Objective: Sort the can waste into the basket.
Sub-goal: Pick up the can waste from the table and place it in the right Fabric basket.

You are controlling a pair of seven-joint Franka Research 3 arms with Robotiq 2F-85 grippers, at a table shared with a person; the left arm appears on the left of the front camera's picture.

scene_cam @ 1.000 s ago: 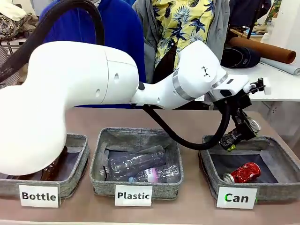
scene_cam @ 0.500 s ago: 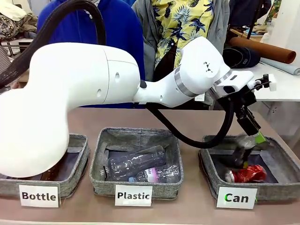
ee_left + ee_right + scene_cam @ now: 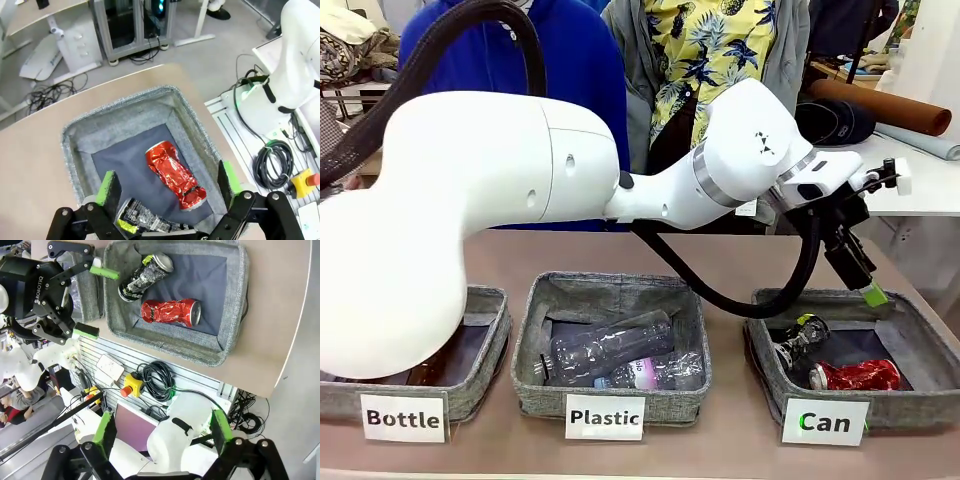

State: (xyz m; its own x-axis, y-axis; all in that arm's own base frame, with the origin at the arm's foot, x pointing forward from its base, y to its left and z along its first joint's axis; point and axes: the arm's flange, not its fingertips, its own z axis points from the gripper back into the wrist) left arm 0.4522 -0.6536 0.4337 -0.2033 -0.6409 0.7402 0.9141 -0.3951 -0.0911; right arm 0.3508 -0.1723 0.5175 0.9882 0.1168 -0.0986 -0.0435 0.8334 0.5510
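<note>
The grey felt basket labelled "Can" stands at the table's right end. Inside it lie the crushed red can and, left of it, the slim black can, tilted against the wall. My left gripper hangs open just above the basket's back rim, holding nothing. Its wrist view looks down into the basket at the red can and the black can below the green pads. High above, my right gripper is open and empty, with the basket and both cans far below.
The "Plastic" basket holds clear bottles in the middle, and the "Bottle" basket holds brown glass at the left. The left arm spans the table. People stand at the far side. Cables and a yellow button box lie below the table's edge.
The left gripper held the black can over the basket, then opened. The can dropped in beside the red can, which shifted right. The gripper rose slightly.
</note>
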